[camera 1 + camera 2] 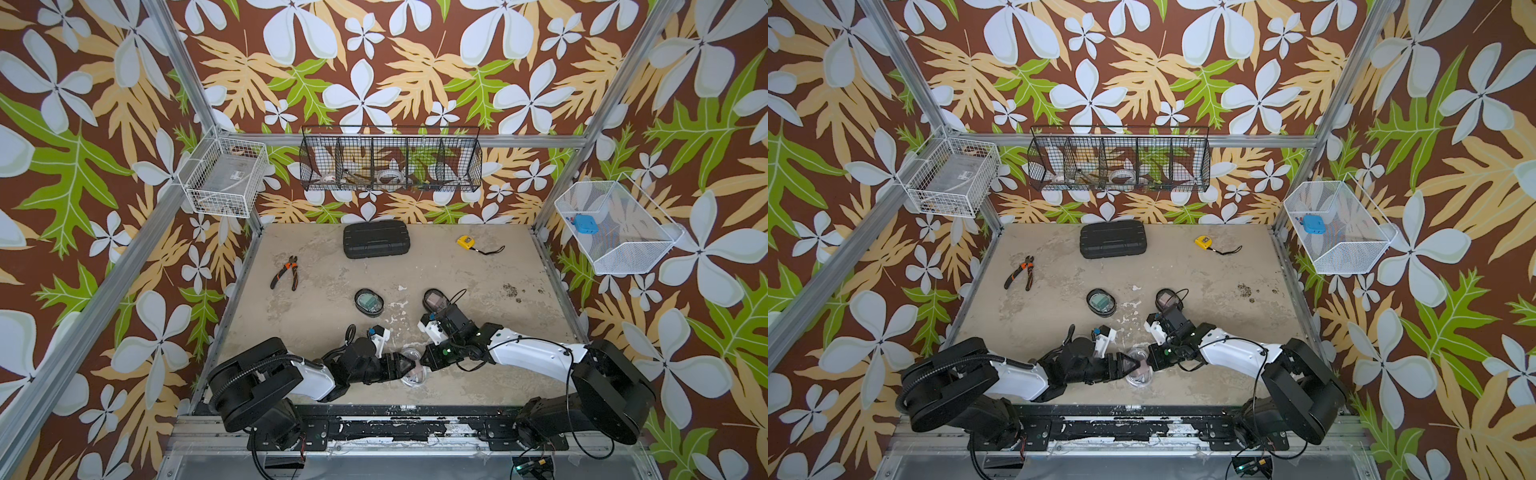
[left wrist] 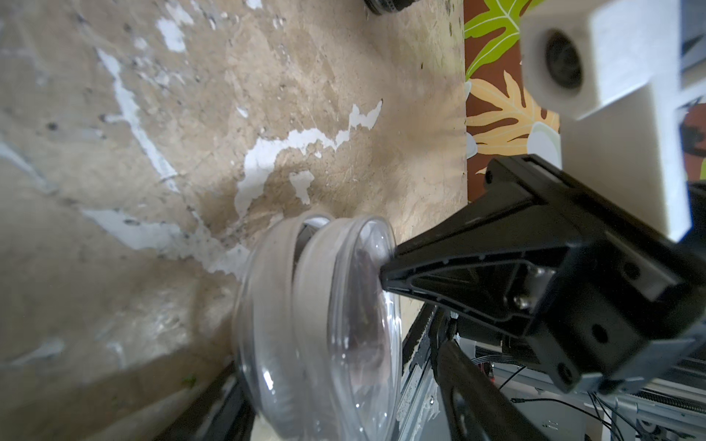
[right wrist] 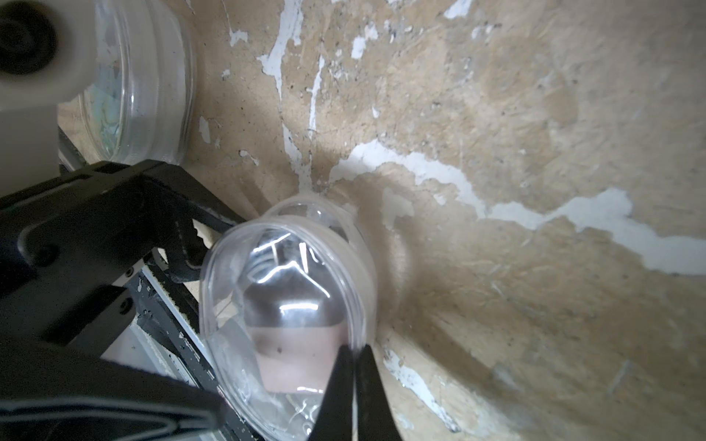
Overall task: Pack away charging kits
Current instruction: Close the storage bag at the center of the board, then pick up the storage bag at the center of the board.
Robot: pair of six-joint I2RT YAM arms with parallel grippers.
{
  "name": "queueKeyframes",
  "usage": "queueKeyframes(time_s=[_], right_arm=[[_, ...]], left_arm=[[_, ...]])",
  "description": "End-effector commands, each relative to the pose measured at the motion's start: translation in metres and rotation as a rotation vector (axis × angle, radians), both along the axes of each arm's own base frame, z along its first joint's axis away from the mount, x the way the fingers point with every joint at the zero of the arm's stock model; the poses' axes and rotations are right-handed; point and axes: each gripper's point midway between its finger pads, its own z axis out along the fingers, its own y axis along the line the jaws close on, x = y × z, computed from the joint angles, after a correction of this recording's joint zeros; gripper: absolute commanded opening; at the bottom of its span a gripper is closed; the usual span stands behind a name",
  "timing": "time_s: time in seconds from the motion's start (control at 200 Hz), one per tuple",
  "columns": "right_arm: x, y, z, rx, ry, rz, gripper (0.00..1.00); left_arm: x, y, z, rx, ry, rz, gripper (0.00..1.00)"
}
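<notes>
Charging kit's clear oval case (image 1: pixel 413 374) (image 1: pixel 1139 374) lies at the front middle of the worn, paint-flecked surface (image 1: pixel 436 266), where both arms meet. The right wrist view shows a dusty-pink plug (image 3: pixel 290 362) inside it.

The left claw (image 1: pixel 411 368) stands with its fingers (image 2: pixel 470 401) apart, one on each side of the case, and a gap shows on at least one side. The right claw (image 3: pixel 353 355) (image 2: pixel 384 275) has its tips pressed together and touching the clear lid. Whether it pinches the rim cannot be told.

A second clear case (image 3: pixel 153 76), with something teal inside, sits just beside the first, partly behind the left arm's camera housing.

Farther back on the surface are two black-rimmed oval cases. One holds a teal plug (image 1: pixel 368 301) (image 1: pixel 1100 302). The other, with a pink plug (image 1: pixel 434 300) (image 1: pixel 1165 298), is touching or just beside the right arm.

Toward the rear lie orange-handled pliers (image 1: pixel 286 272), a large black ribbed case (image 1: pixel 376 240) and a yellow tape measure (image 1: pixel 465 242). The face marking on the tape measure is too small to read.

A white wire basket (image 1: pixel 226 176) on the left frame holds a clear box with a label, also illegible. A black wire rack (image 1: pixel 390 160) hangs on the floral back wall. A white mesh basket (image 1: pixel 615 226) on the right holds a bright blue block (image 1: pixel 585 224).
</notes>
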Motion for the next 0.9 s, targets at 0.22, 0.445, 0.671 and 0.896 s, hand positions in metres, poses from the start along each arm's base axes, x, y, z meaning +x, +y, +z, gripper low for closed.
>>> queueKeyframes(time_s=[0.22,0.445,0.671,0.896], right_arm=[[0.001,0.012,0.011,0.029,-0.025,0.039,0.0],[-0.005,0.015,0.005,0.029,-0.002,0.05,0.0],[-0.005,0.015,0.007,0.032,-0.009,0.05,0.0],[-0.002,0.015,0.013,0.025,-0.028,0.057,0.01]], left_arm=[[-0.004,-0.01,-0.01,-0.044,0.104,-0.008,0.66],[-0.003,-0.011,-0.013,-0.072,0.131,0.011,0.55],[-0.002,-0.009,-0.019,-0.058,0.144,0.033,0.37],[0.0,-0.007,-0.02,-0.082,0.151,0.054,0.26]])
